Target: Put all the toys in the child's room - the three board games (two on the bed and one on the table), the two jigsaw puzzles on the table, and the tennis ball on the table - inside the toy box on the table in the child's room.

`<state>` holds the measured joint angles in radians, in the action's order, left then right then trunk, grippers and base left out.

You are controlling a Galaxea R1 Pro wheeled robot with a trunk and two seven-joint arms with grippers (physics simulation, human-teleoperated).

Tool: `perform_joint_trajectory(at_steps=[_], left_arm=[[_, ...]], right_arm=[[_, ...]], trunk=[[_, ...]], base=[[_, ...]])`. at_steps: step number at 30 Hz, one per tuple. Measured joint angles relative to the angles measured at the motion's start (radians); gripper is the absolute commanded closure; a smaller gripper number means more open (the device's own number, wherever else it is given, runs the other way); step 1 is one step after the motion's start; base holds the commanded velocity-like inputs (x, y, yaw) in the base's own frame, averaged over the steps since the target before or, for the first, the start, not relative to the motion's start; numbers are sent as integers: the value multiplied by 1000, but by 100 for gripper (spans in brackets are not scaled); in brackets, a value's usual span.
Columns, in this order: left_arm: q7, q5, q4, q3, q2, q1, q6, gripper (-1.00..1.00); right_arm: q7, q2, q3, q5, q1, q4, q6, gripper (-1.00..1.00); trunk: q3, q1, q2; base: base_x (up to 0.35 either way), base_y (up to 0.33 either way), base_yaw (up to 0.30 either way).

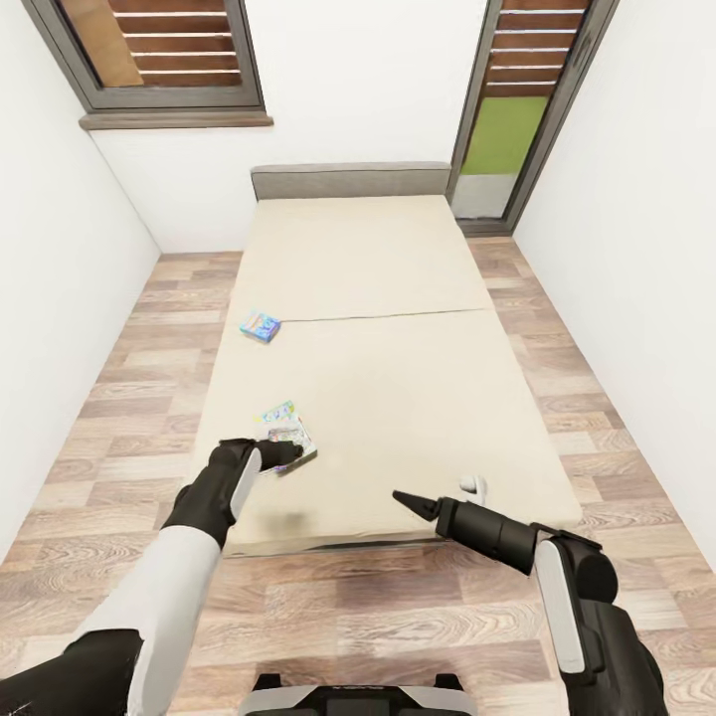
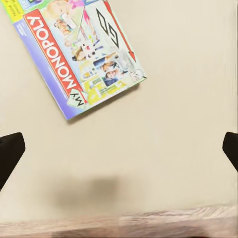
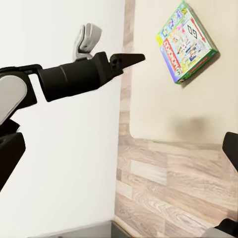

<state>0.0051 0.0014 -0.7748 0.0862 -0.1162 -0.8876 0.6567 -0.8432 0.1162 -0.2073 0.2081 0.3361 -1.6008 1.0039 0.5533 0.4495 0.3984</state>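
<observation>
Hovering the left gripper (image 1: 281, 455), spread wide and empty, over the pale green board game (image 2: 79, 52) near the bed (image 1: 398, 398) edge. Needing next to descend and clamp it.

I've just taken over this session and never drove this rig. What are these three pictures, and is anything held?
The big picture looks down from the robot's head. Its two arms reach over the bed. The other two come from cameras near each gripper. The left gripper hangs open just over the bed beside a pale green Monopoly board game; the dark tips at that picture's edges are its fingers. A small blue board game lies farther up the bed's left edge. The right gripper hovers near the foot of the bed. Neither appears to hold anything.
</observation>
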Motion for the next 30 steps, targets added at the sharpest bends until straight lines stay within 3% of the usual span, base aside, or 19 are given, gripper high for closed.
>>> perform_joint_trajectory(at_steps=[7,20,30], left_arm=[[-5,0,-14,2,3,-78,59,-100],[1,-1,-15,6,5,-151,75,-100],[2,-1,-16,60,4,-174,74,-100]], right_arm=[[1,2,0,0,34,0,5,-100],[2,5,3,0,43,0,-6,-100],[3,4,6,0,43,0,-8,-100]], trunk=[[0,0,0],[0,0,0],[0,0,0]], base=[[0,0,0],[0,0,0],[0,0,0]])
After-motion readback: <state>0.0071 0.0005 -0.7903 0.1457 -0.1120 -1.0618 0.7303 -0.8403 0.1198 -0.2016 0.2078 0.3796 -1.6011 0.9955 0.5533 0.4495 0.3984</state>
